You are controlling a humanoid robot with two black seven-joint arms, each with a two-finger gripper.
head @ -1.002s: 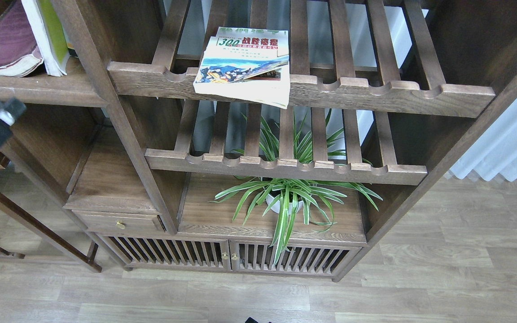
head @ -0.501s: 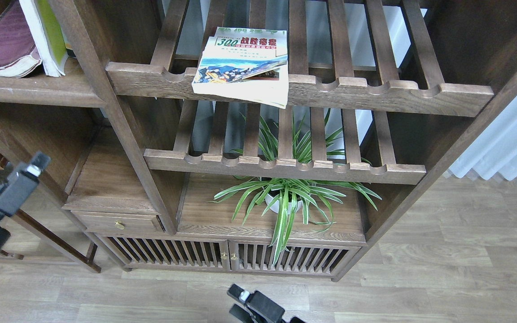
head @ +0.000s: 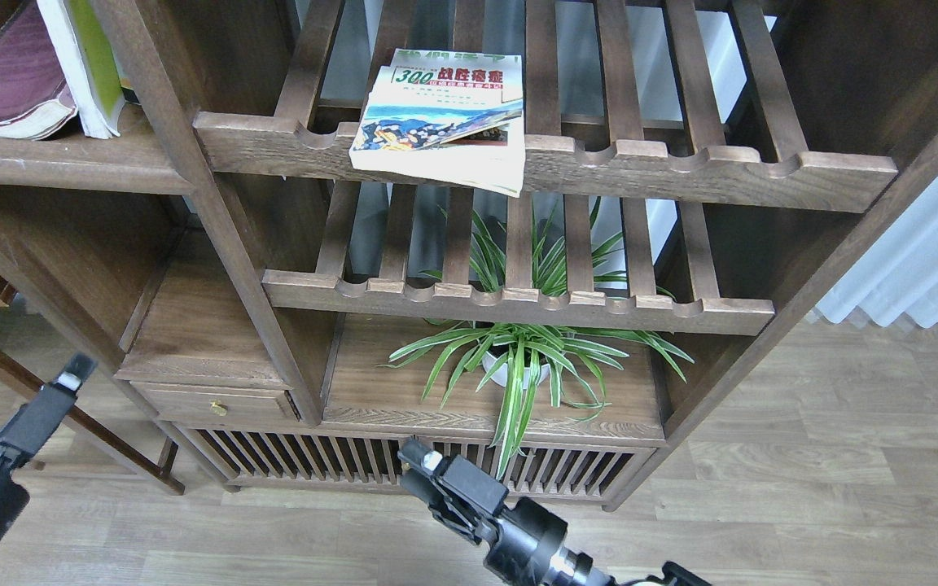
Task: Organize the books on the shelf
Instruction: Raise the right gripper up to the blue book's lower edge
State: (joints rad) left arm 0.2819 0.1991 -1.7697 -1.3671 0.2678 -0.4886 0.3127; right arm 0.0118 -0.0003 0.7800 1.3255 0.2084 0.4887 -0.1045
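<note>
The white book with green "300" and a blue landscape (head: 440, 114) lies flat on the upper slatted rack (head: 681, 167), its front edge overhanging the rail. The worn maroon book (head: 5, 81) lies on the solid dark-brown shelf (head: 70, 167) at top left. The thin yellow-green book (head: 94, 65) leans upright beside it. My left gripper (head: 62, 391) is low at the left, far below the shelf, and holds nothing I can see. My right gripper (head: 420, 464) is at the bottom middle, in front of the slatted cabinet doors. Both are dark, and their fingers cannot be told apart.
A second slatted rack (head: 518, 305) sits below the first. A potted spider plant (head: 518, 366) stands on the board under it. A small drawer with a brass knob (head: 216, 404) is at lower left. A white curtain (head: 925, 260) hangs at the right above the wood floor.
My left arm has dropped from beside the top-left shelf to low at the left edge. My right arm has risen into view from the bottom. The books have not moved.
</note>
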